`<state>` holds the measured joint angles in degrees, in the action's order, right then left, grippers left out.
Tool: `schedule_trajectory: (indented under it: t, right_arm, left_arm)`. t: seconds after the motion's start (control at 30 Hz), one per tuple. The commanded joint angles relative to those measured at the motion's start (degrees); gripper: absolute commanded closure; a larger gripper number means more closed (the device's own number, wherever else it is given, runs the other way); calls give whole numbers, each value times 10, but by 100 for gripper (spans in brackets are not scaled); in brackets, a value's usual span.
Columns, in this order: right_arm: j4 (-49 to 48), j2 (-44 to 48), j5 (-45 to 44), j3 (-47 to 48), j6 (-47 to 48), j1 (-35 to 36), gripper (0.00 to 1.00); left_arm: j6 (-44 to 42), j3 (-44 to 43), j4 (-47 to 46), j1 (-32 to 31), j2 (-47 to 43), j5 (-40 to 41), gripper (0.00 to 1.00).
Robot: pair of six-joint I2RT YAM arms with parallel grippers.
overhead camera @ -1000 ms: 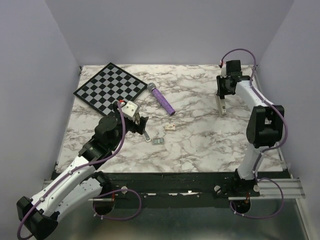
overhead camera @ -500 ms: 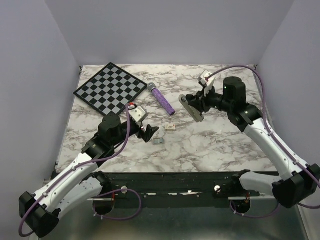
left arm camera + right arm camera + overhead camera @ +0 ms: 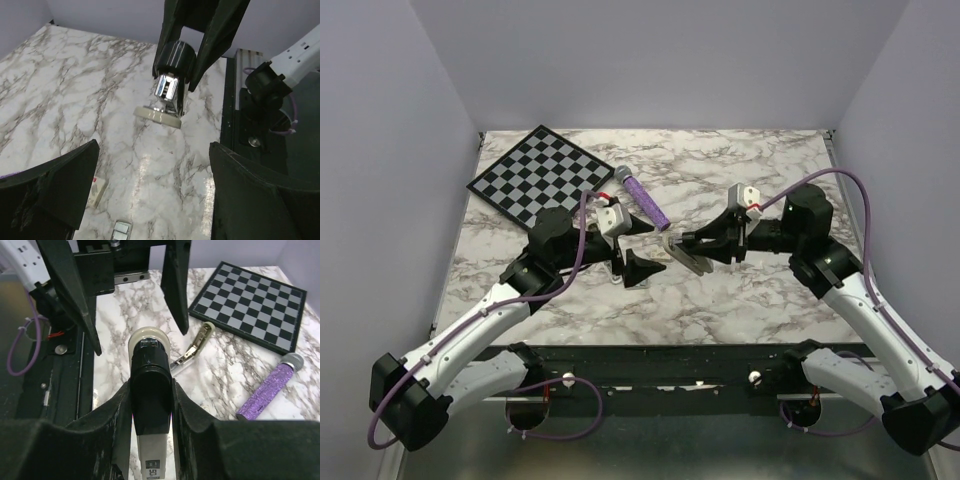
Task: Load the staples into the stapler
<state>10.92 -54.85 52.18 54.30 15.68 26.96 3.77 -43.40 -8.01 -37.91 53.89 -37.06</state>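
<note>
Your right gripper (image 3: 718, 243) is clamped on a black-topped stapler (image 3: 682, 252) with a cream base. It holds the stapler at the middle of the marble table (image 3: 770, 300), nose pointing left. Your left gripper (image 3: 640, 247) faces it from the left, jaws spread wide and holding nothing. The staples (image 3: 121, 229), a small silver block, lie on the table under the left gripper, near a small cream box (image 3: 97, 186). A second stapler (image 3: 194, 347) lies open near the chessboard (image 3: 542, 177).
</note>
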Motion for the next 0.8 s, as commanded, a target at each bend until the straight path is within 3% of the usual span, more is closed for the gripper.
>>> schedule_trajectory:
  t: [0.0, 0.13, 0.3, 0.53, 0.6, 0.63, 0.73, 0.77]
  right_arm:
    - [-54, 16, 85, -7, 6, 5, 99]
    - [-62, 19, 98, -11, 5, 5, 99]
    - [-70, 18, 106, -14, 0, 6, 99]
    - [-91, 26, 104, -22, -13, 6, 99]
    - [-102, 26, 107, -24, -21, 6, 99]
    - [-104, 28, 107, -25, -25, 6, 99]
    - [-133, 33, 109, -32, -37, 6, 99]
    - [-139, 39, 108, -35, -43, 6, 99]
  left_arm:
    - [12, -41, -46, -10, 24, -95, 1]
    - [1, -79, -16, -23, 63, -114, 1]
    - [-12, -107, 9, -36, 84, -110, 13]
    - [-30, -108, 48, -38, 90, -92, 18]
    - [-32, -106, 55, -39, 89, -89, 24]
    - [-33, -105, 57, -39, 89, -86, 27]
    - [-34, -101, 63, -39, 87, -73, 51]
    - [-32, -95, 62, -38, 83, -59, 73]
